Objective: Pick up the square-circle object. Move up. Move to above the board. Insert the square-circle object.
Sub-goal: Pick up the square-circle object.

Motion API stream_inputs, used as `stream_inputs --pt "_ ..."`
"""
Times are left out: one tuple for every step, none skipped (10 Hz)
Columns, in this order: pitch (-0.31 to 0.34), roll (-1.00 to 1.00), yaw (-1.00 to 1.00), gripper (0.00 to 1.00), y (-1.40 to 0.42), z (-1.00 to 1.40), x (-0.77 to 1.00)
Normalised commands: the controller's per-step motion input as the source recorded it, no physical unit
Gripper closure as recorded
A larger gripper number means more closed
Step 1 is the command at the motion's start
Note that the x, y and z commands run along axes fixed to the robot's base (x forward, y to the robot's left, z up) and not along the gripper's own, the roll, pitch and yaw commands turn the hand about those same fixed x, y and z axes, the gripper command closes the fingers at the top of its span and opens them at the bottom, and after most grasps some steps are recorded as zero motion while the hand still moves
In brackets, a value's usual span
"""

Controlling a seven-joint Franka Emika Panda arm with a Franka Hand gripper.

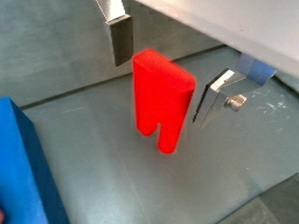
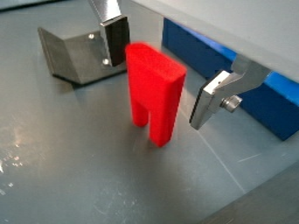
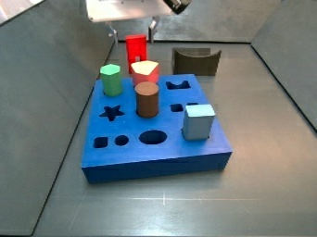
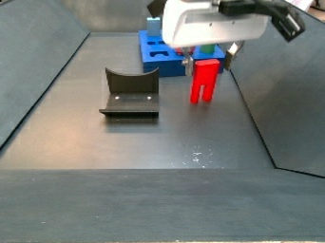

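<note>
The square-circle object (image 1: 162, 96) is a bright red tall block standing upright on its two legs on the grey floor, just behind the board (image 3: 161, 148). It shows in both wrist views (image 2: 156, 87) and in both side views (image 3: 135, 45) (image 4: 204, 81). My gripper (image 1: 163, 87) is lowered around it, also seen in a wrist view (image 2: 158, 92). The fingers (image 1: 121, 42) stand one on each side of the block with a small gap, so the gripper is open and holds nothing. The blue board lies close beside the block (image 1: 24, 166) (image 2: 222, 66) (image 4: 158, 52).
On the board stand a green hexagon peg (image 3: 111, 79), a red-and-yellow pentagon peg (image 3: 145, 71), a reddish-brown cylinder (image 3: 146, 99) and a pale blue cube (image 3: 199, 120). The fixture (image 3: 196, 61) (image 4: 129, 93) (image 2: 76, 54) stands on the floor near the block. Walls enclose the floor.
</note>
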Motion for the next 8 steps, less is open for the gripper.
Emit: stream_inputs --pt "-0.026 0.00 0.00 0.00 -0.01 0.00 -0.05" --pt "0.000 0.00 0.00 1.00 0.00 0.00 0.00" --pt "-0.010 0.00 0.00 1.00 0.00 0.00 0.00" --pt "0.000 0.00 0.00 1.00 0.00 0.00 0.00" --pt "0.000 0.00 0.00 1.00 0.00 0.00 0.00" --pt "0.000 0.00 0.00 1.00 0.00 0.00 0.00" --pt "0.000 0.00 0.00 1.00 0.00 0.00 0.00" --pt "0.000 0.00 0.00 1.00 0.00 0.00 0.00"
